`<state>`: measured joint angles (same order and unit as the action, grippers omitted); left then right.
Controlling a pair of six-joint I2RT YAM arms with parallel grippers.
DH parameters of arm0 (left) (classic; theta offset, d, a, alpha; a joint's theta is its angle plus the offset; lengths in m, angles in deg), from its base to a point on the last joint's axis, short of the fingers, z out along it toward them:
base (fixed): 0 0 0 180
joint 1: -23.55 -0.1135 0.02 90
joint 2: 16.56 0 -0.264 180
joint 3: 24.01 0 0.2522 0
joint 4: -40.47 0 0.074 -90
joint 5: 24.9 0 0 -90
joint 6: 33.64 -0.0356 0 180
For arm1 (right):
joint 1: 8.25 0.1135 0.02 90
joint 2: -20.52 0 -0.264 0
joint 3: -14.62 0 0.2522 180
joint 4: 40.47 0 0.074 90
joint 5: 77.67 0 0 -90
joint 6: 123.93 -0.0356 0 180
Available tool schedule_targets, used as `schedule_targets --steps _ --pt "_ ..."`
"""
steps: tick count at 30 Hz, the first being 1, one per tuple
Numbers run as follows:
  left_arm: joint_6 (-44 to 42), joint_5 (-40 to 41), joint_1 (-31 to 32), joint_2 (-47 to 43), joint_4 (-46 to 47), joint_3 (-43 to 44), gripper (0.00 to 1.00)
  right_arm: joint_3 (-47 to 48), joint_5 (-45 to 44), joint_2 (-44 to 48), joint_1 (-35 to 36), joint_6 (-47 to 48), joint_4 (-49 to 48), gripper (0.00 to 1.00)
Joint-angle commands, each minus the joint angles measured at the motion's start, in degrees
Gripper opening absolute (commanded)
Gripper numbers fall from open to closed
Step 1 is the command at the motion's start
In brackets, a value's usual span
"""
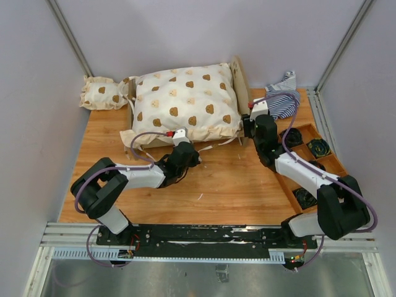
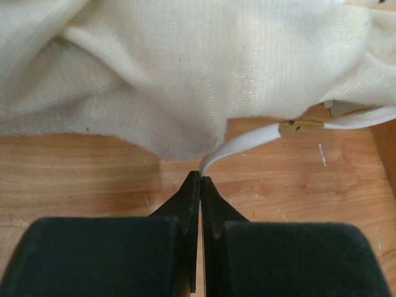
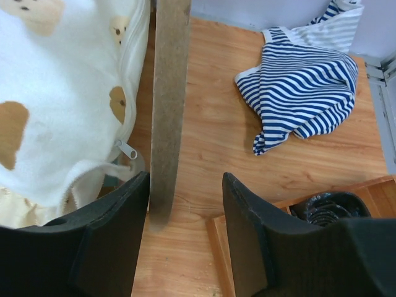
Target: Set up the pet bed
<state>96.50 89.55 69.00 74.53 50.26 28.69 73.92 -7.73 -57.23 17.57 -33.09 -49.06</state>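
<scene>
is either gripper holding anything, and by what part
Left gripper pinches the end of the white tie strap from the cream cushion. Right gripper is open astride the pet bed's end board, holding nothing.

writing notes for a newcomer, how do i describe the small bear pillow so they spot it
Start at the light wooden table and go to its far left corner. Just left of the large cream bear-print cushion lies the small cream bear-print pillow. It is much smaller and lies on the table itself.
</scene>
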Motion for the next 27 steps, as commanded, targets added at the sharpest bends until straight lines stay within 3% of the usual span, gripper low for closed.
schedule_targets --steps 1,4,9,15,22,27 --pt "0.06 0.54 -0.40 0.56 0.73 -0.81 0.02 2.01 2.54 -2.36 -3.03 3.35 -0.14 0.47" --pt "0.49 0.44 -0.44 0.79 0.71 -0.70 0.02 1.88 3.89 -4.34 -3.41 3.99 -2.18 0.43" --pt "0.68 0.47 -0.37 0.64 0.90 -0.46 0.02 1.65 4.93 -4.04 -3.32 2.94 -0.45 0.45" --pt "-0.70 0.96 -0.38 1.65 1.67 1.49 0.02 0.70 4.83 3.88 -2.65 -8.46 19.03 0.47" --pt "-1.41 0.51 -0.40 2.63 1.85 3.57 0.02 -11.51 12.48 3.02 0.61 -13.25 5.48 0.39" --pt "-2.07 0.80 -0.45 2.38 1.85 4.64 0.02 -9.61 14.32 -5.49 0.54 -13.15 -2.16 0.34"
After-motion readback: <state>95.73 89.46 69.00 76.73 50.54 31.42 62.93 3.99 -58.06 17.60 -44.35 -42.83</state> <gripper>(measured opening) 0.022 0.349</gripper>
